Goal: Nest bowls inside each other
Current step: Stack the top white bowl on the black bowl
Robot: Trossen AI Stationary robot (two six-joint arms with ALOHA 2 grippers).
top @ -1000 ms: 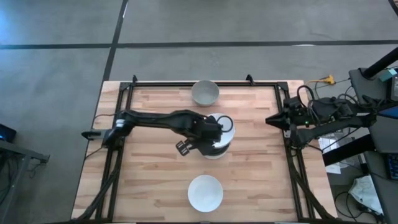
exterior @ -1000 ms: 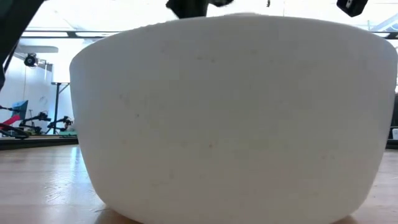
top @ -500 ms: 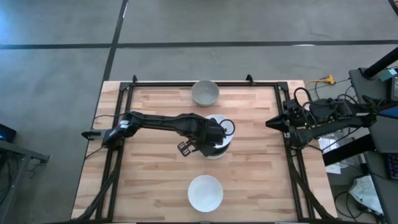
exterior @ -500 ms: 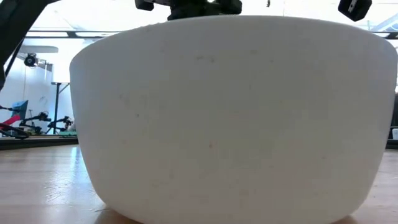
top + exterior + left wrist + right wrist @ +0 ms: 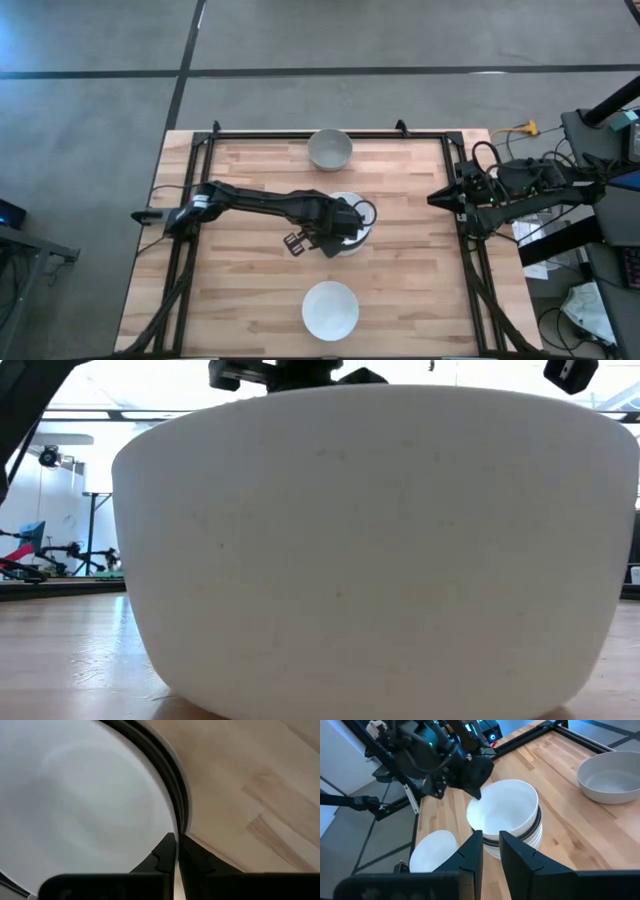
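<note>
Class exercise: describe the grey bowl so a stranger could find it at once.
Start at the wooden table and go to its far edge, beyond the central stack of bowls. The grey bowl sits there alone, empty and upright. Unlike the lone white bowl, it is grey.

Even, bright light; the near white bowl [image 5: 375, 540] looks perhaps blurred.

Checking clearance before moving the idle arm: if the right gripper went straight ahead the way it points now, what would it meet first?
Probably the stack of bowls at mid-table: the right gripper points at it from the table's right edge, with bare wood between. The left gripper, shut on the top bowl's rim, sits just beyond. Depth is uncertain.
</note>
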